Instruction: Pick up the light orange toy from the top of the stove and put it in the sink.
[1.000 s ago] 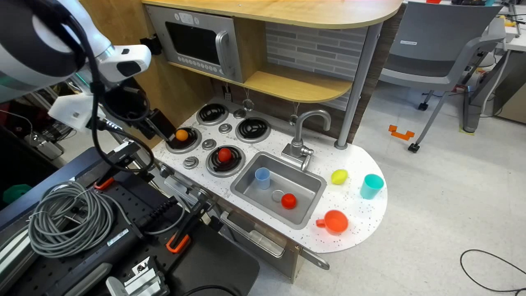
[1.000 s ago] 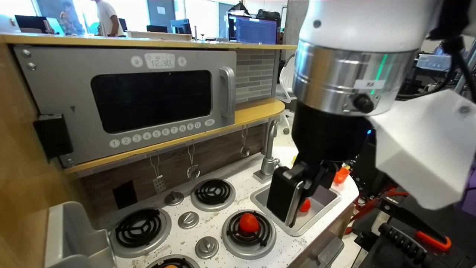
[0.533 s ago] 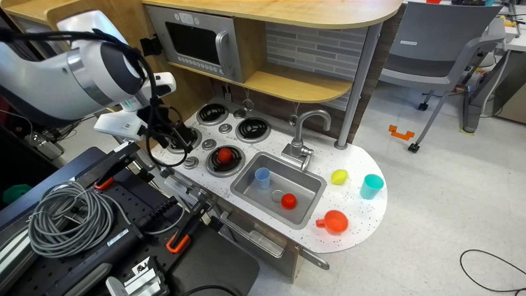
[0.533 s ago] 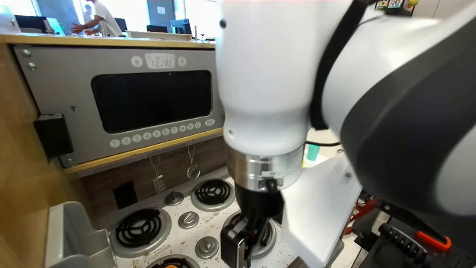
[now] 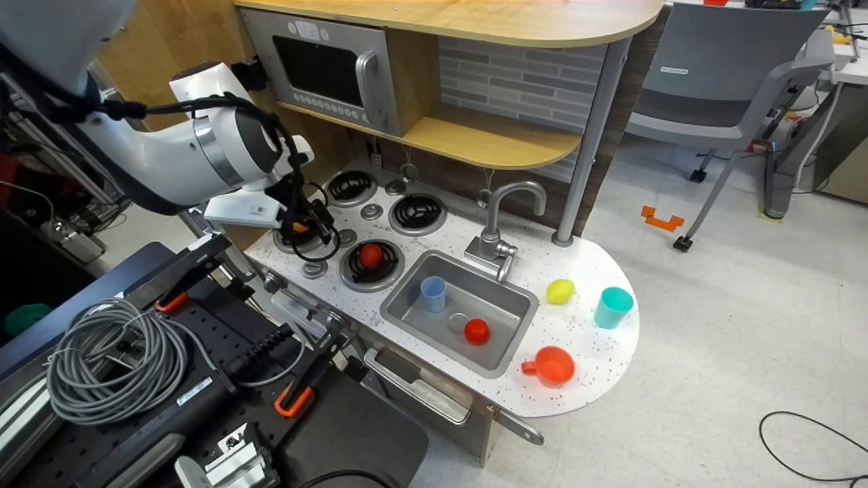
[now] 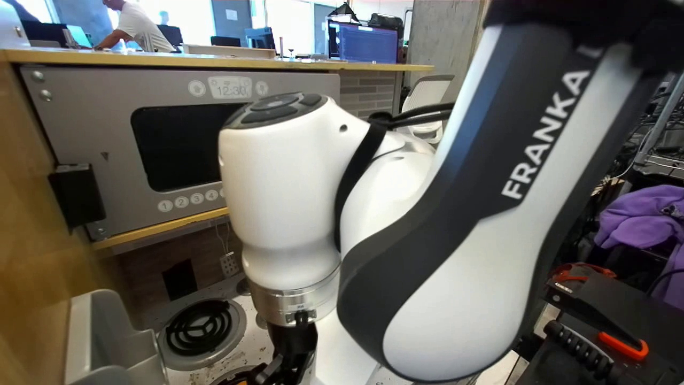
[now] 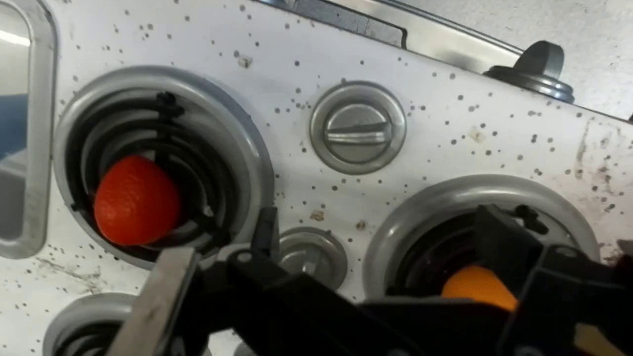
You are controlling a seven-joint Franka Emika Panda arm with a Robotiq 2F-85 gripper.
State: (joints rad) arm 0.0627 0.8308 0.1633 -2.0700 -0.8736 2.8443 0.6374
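White capitals spelling FRANKA run along the robot arm (image 6: 443, 256) in an exterior view, with black wrapping (image 6: 582, 13) partly covering the next letter. The display (image 6: 230, 87) of the microwave (image 6: 179, 141) reads 12:30; on the row of buttons (image 6: 197, 198) beneath, the numbers 1 to 4 are legible, and the arm covers those further on. A white label (image 5: 675, 70) on the back of the grey chair (image 5: 719, 88) is too small to read.

The gripper (image 7: 336, 242) hangs over the counter (image 5: 583, 325) with its fingers (image 7: 507, 247) spread wide apart. The orange toy (image 7: 477, 286) sits on a stove burner (image 7: 474, 184), just beside one finger and partly hidden by the gripper; whether they touch cannot be told. In both exterior views only part of this toy shows. On the neighbouring burner (image 7: 237, 123) lies a red toy (image 7: 137, 200).

The sink (image 5: 488, 298) is well apart from the orange toy and holds a blue cup (image 5: 434, 293) and a red item (image 5: 476, 331) of unclear kind. Past it, away from the burners, a yellow lemon (image 5: 560, 291), a teal cup (image 5: 614, 307) and an orange-red mug (image 5: 553, 367) rest on the counter, the mug's handle (image 5: 529, 368) turned toward the sink.
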